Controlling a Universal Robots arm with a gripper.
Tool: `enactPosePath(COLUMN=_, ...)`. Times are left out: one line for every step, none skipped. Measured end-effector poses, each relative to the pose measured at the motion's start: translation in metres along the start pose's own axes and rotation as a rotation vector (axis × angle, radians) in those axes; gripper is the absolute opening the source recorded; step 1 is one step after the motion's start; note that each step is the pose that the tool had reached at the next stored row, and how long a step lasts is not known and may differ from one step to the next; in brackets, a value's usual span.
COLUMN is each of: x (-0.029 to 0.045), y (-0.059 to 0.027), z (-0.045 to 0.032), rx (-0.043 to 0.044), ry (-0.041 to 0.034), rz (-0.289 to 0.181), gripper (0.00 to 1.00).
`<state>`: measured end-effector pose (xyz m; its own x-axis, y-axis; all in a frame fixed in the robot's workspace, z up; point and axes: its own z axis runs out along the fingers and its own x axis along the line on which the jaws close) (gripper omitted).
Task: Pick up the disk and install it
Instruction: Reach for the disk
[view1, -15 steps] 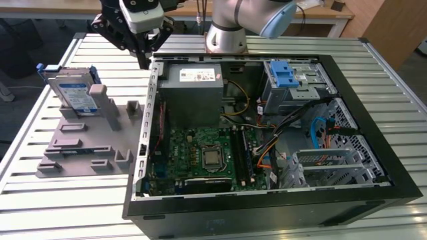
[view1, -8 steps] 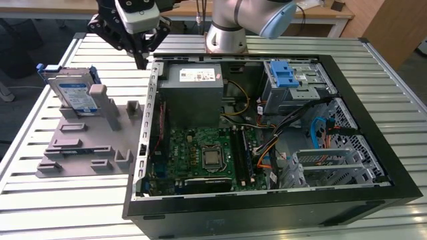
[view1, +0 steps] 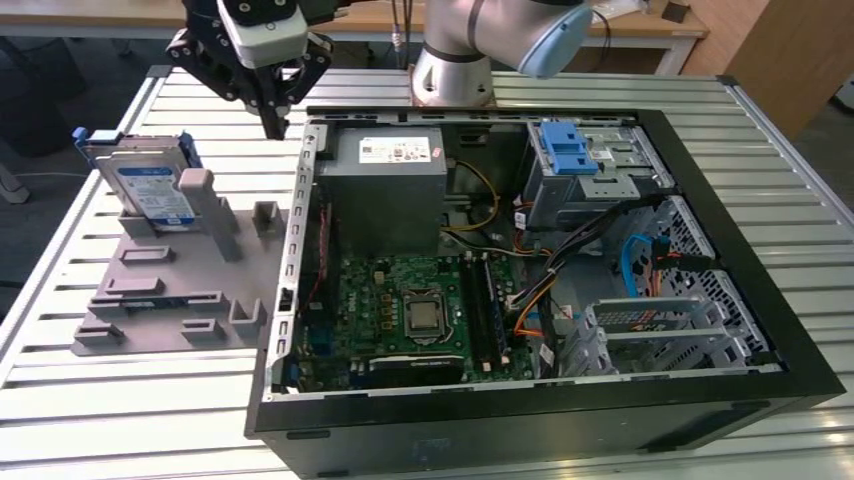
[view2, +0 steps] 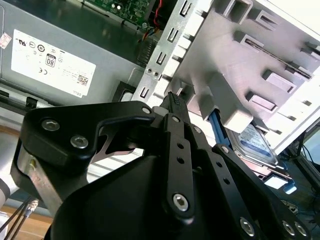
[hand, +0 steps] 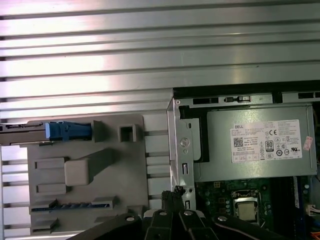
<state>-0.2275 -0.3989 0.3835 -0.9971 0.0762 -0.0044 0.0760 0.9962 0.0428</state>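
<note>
The disk (view1: 147, 187) stands on edge in a grey holder (view1: 167, 300) at the exterior view's left; it is silver with a blue-and-white label and blue side rails. My gripper (view1: 276, 126) hangs above the table between the holder and the open computer case (view1: 747, 240), to the right of the disk and apart from it. Its black fingers meet at the tips with nothing between them. In the second wrist view the disk (view2: 256, 143) shows beyond the gripper (view2: 172, 98). The first wrist view has the disk (hand: 30, 128) edge-on, far from the gripper (hand: 175, 192).
Inside the case are a grey power supply (view1: 387, 172) with a white sticker, a green motherboard (view1: 407, 305), loose cables and a drive bay (view1: 601, 178) with a blue latch (view1: 567, 150). The arm's base (view1: 451, 75) stands behind the case. The ribbed metal table (view1: 120, 400) surrounds everything.
</note>
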Motion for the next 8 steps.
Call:
enactPosePath(x=0.001, y=-0.0001, z=0.0001, rx=0.0, ry=0.0002, rz=0.0, gripper=0.11)
enactPosePath(x=0.0021, y=-0.0001, z=0.0002, rx=0.0, ry=0.0002, rz=0.0, gripper=0.11)
enactPosePath(x=0.0037, y=-0.0001, z=0.0002, rx=-0.0001, ry=0.0002, rz=0.0, gripper=0.11)
enactPosePath(x=0.0052, y=-0.0001, z=0.0003, rx=-0.0001, ry=0.0002, rz=0.0, gripper=0.11)
enactPosePath(x=0.0068, y=-0.0001, z=0.0003, rx=0.0, ry=0.0002, rz=0.0, gripper=0.11)
enactPosePath(x=0.0084, y=0.0, z=0.0004, rx=0.0, ry=0.0002, rz=0.0, gripper=0.11)
enactPosePath(x=0.0105, y=0.0, z=0.0004, rx=-0.0001, ry=0.0002, rz=0.0, gripper=0.11)
enactPosePath(x=0.0124, y=0.0001, z=0.0004, rx=-0.0001, ry=0.0002, rz=0.0, gripper=0.11)
